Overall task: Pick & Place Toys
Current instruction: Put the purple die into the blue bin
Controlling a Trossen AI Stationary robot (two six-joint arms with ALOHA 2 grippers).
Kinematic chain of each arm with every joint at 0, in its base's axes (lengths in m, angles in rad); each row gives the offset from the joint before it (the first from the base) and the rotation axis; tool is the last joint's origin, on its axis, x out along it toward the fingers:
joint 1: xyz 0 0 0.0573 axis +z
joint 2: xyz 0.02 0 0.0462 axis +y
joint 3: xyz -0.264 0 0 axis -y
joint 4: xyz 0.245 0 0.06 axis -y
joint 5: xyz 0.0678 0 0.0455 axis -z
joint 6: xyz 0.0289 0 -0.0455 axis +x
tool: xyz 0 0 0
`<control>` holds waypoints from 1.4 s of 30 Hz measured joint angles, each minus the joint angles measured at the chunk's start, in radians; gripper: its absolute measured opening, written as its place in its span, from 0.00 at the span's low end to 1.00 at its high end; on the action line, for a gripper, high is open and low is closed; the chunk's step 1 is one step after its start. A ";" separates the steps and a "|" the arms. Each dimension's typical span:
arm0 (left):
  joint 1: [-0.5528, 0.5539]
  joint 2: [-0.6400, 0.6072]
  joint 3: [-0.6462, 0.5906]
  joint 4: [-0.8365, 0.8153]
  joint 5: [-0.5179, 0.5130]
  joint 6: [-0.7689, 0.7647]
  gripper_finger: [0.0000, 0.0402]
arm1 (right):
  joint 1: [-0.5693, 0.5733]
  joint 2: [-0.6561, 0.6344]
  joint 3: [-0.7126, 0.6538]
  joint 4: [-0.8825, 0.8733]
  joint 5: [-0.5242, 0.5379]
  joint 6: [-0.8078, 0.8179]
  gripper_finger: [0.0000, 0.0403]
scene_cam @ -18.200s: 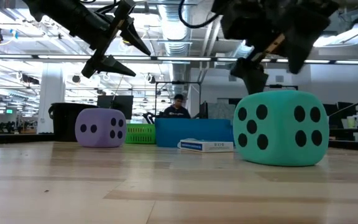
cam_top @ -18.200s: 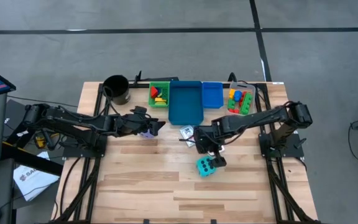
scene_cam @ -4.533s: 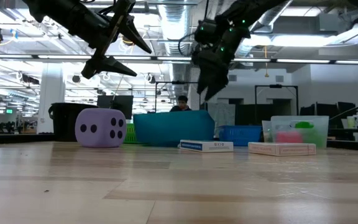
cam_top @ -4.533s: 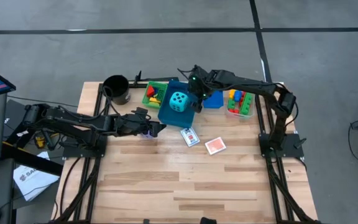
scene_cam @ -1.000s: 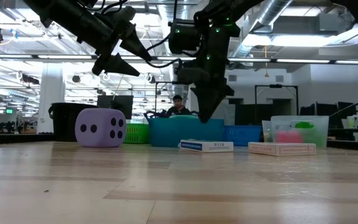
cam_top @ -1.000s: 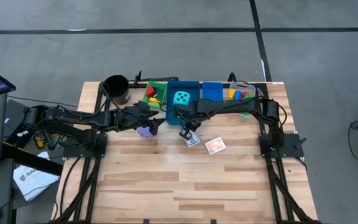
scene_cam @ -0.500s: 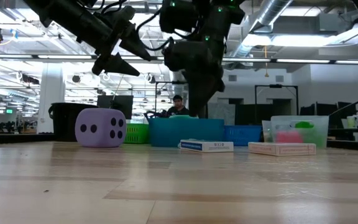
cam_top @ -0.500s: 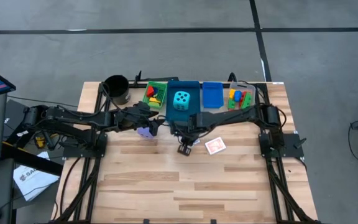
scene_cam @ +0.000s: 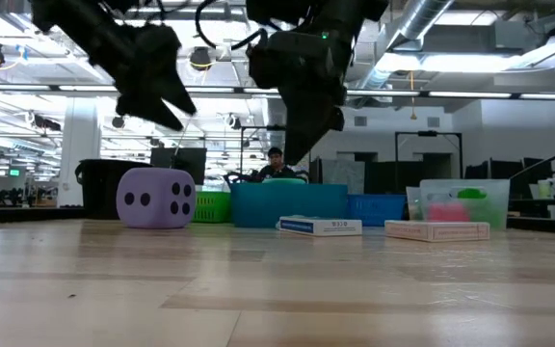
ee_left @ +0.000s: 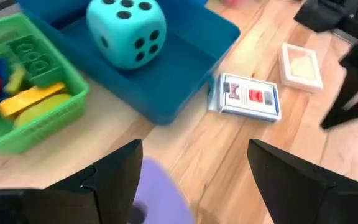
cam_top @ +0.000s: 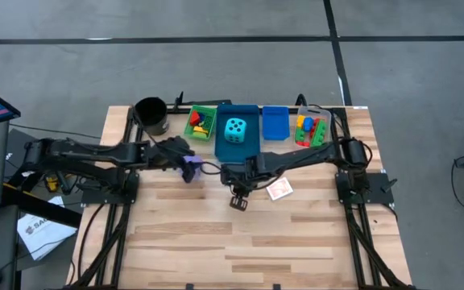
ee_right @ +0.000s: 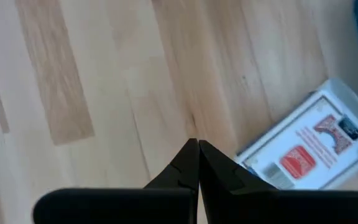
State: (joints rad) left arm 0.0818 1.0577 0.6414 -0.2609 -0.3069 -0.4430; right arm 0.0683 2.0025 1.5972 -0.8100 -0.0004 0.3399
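Two card boxes (ee_right: 307, 151) lay mid-table; the right gripper (cam_top: 238, 200), pinched shut and empty, needed to open before lowering squarely. The left gripper (cam_top: 185, 163) hovered wide over the purple die (scene_cam: 155, 198).

The table (cam_top: 240, 242) is pale wooden planking with visible grain and a smooth, faintly shiny finish, and the card box (ee_right: 309, 152) lying on it just beside the right gripper (ee_right: 196, 149) looks like printed glossy cardboard. The cyan die (ee_left: 127, 31) ahead of the left gripper (ee_left: 194, 180) has a soft matt surface, while the blue bin (ee_left: 185, 68) it sits in is smooth plastic with a slight sheen and the green bin (ee_left: 55, 112) next to it is ribbed plastic holding shiny plastic bricks (ee_left: 33, 99). Both grippers' fingers (ee_left: 297, 180) are matt black and smooth, and the purple die (scene_cam: 154, 199) below the left one looks matt too.
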 joint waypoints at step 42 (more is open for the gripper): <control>0.202 0.021 -0.115 -0.225 -0.007 -0.026 0.00 | -0.010 -0.002 -0.001 0.162 -0.084 0.042 0.00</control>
State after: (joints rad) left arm 0.2836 1.0788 0.5262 -0.4856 -0.3142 -0.4687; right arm 0.0586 2.0006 1.5959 -0.6476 -0.0846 0.3817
